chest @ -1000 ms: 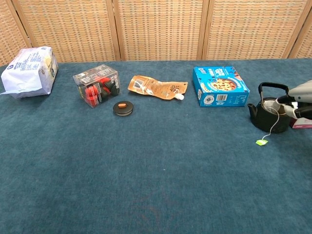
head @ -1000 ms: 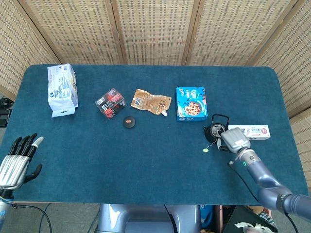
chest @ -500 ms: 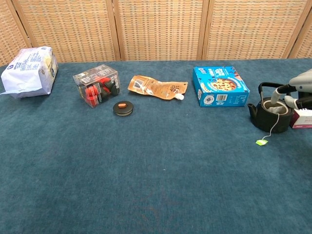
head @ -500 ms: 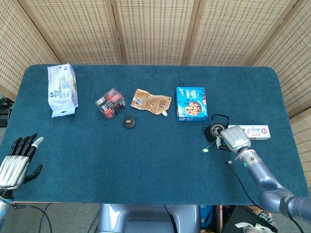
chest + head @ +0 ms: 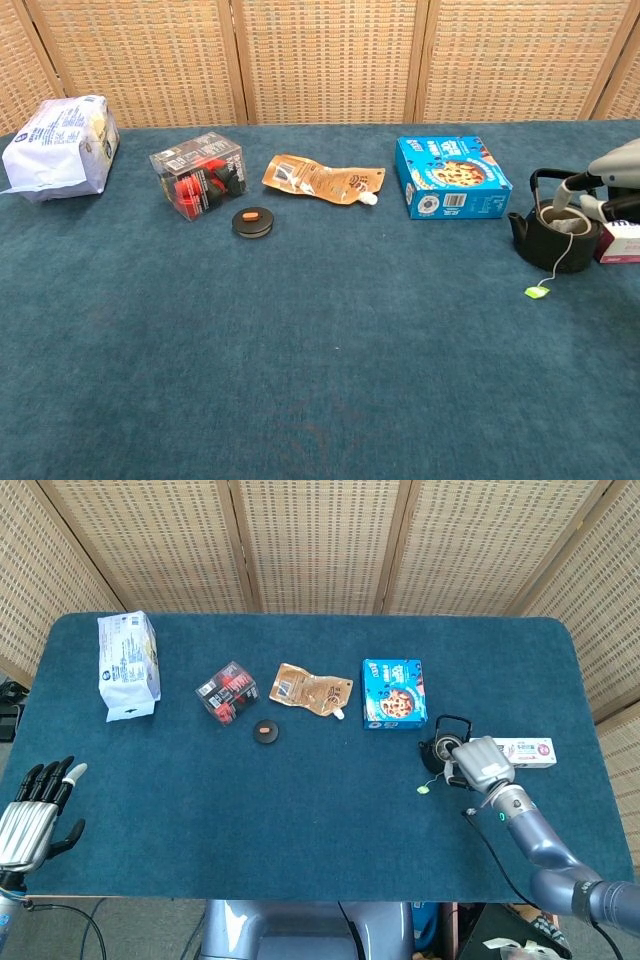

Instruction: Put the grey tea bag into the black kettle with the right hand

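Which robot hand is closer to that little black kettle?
The right robot hand: it hovers right against the black kettle, at its rim. The left robot hand sits far off at the table's opposite near corner.

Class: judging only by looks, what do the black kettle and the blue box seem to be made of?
Black kettle: probably cast iron or dark metal, since it is matt black and thick-walled with a hoop handle. Blue box: likely printed cardboard, with flat faces, crisp edges and glossy printing.
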Controlling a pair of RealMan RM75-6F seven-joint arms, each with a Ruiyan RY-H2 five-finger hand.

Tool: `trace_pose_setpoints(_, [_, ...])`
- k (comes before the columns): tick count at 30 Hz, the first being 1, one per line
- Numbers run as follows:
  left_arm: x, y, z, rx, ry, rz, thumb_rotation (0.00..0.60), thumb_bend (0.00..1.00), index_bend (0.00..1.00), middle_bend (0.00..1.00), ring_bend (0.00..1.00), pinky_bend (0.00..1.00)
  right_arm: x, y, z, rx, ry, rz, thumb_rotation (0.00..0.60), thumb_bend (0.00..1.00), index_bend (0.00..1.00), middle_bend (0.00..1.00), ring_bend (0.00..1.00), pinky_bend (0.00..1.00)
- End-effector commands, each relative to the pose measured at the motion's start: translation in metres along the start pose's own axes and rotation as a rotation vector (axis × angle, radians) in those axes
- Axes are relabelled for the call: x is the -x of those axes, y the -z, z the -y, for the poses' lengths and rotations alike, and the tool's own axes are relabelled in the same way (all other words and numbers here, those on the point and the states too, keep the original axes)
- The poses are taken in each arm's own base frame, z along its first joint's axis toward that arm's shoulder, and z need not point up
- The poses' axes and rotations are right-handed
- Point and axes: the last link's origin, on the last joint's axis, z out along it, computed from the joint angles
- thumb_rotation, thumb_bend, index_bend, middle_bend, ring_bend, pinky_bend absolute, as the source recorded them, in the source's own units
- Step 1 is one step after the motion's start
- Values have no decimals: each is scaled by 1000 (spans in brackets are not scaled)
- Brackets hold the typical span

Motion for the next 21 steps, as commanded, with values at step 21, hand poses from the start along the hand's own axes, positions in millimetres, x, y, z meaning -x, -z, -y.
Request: trace_pose_setpoints(21, [1,1,0,-2,1,2,600,408,0,0,0,0,6,2,-6,21,-9,-3,0,865,221,899,898,961])
